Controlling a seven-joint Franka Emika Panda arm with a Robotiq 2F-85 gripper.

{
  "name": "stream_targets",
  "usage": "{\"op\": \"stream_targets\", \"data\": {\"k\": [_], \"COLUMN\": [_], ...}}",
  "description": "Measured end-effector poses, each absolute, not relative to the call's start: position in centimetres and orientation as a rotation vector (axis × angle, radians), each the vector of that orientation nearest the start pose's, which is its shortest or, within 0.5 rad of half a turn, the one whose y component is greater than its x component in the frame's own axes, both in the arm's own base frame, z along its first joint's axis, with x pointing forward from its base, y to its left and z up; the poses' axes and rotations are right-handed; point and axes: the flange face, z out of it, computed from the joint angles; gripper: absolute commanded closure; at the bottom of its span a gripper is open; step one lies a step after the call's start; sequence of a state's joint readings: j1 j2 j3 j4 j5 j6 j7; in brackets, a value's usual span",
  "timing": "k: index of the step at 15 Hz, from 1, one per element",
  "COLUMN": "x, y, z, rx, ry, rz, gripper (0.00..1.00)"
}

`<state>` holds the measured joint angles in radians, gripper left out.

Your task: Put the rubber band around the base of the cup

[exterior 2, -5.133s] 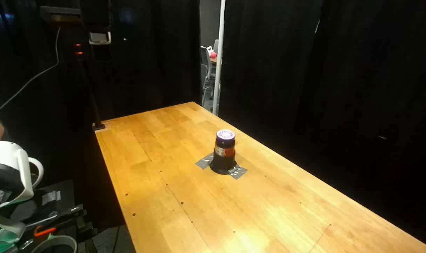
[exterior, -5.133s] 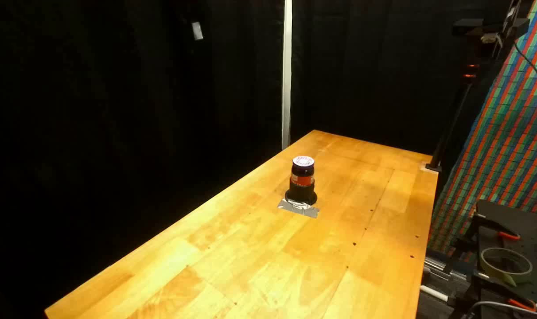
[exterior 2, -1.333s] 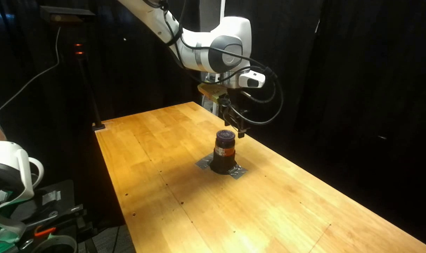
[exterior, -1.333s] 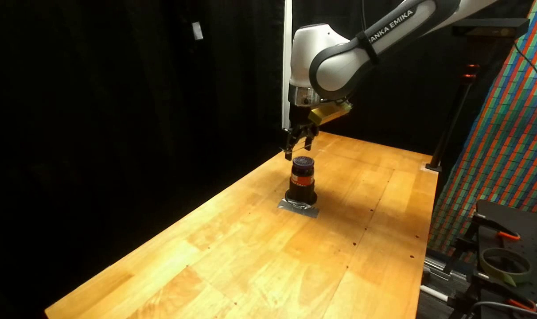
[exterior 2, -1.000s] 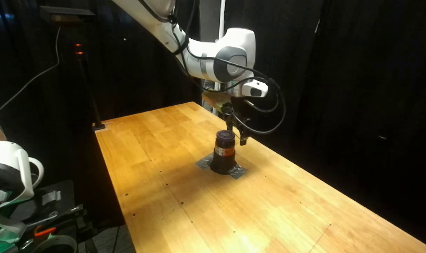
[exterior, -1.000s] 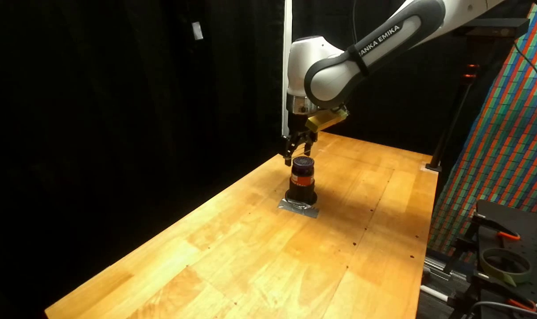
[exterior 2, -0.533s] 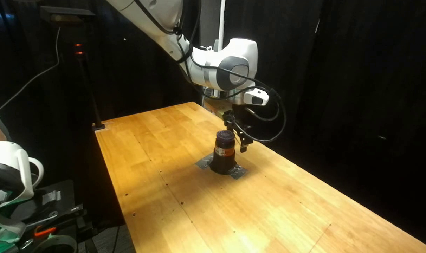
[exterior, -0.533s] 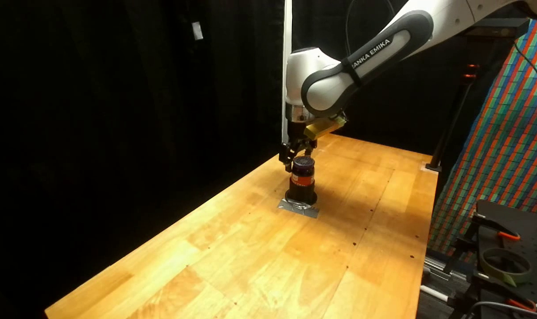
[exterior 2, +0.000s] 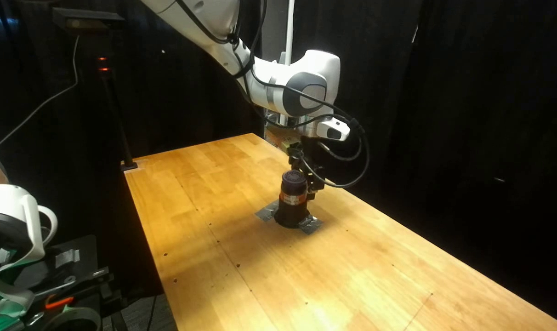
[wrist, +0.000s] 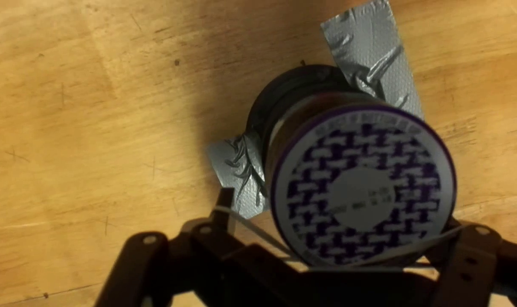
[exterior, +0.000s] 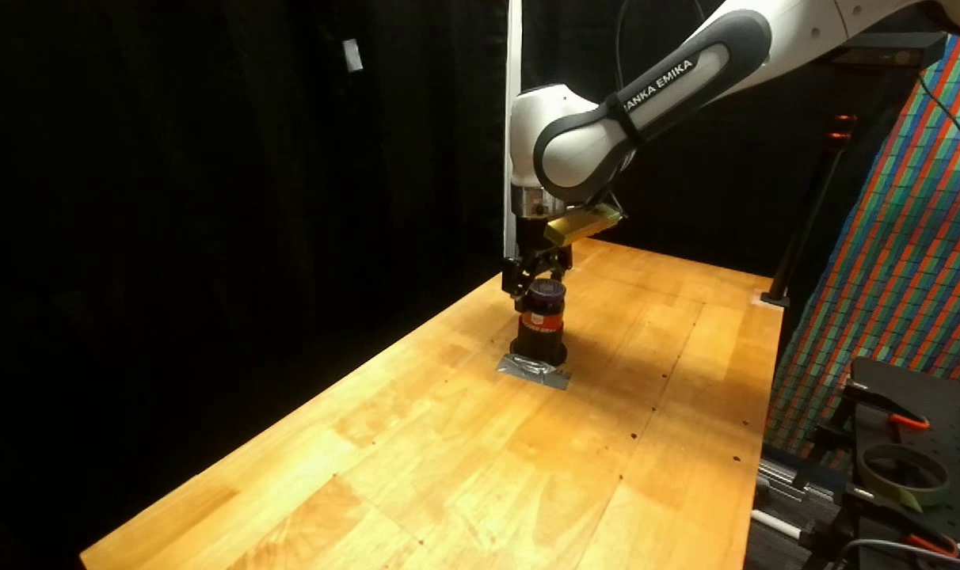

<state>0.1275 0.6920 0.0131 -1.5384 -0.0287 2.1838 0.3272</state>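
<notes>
The cup [exterior: 542,323] is a dark jar with an orange-red label, seated in a black flanged base; it also shows in an exterior view [exterior 2: 292,200]. Its top leans slightly away from the gripper. In the wrist view its purple-and-white lid [wrist: 361,198] fills the space before the jaws. My gripper [exterior: 539,290] is low at the cup's far side, fingers spread apart. A pale rubber band [wrist: 260,232] is stretched between the fingers [wrist: 225,204] and presses against the lid's near edge, bent by it. Where its strands run behind the lid is hidden, as is the right fingertip.
Grey tape [wrist: 371,51] holds the base to the wooden table [exterior: 417,467]. A black pole [exterior: 809,214] stands at the table's corner. A side cart [exterior: 923,388] carries clamps and a tape roll [exterior: 904,473]. A cable [exterior 2: 352,184] loops beside the gripper.
The arm, out of view 5.1 s ago, has come in and lowered beside the cup. In the last half second the gripper moved sideways against the cup, whose top shifted and label turned slightly.
</notes>
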Motion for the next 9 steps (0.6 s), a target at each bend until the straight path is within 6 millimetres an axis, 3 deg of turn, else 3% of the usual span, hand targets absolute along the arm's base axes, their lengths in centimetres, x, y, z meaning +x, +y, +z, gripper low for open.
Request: {"op": "stream_targets", "data": {"k": [5, 9], "x": [67.9, 67.7], "y": [10.0, 10.0], "z": [23.8, 23.9], "rx": [-3.123, -3.122], "ry": [0.31, 0.31], "rz": [0.309, 0.335], "gripper": [0.0, 0.0]}}
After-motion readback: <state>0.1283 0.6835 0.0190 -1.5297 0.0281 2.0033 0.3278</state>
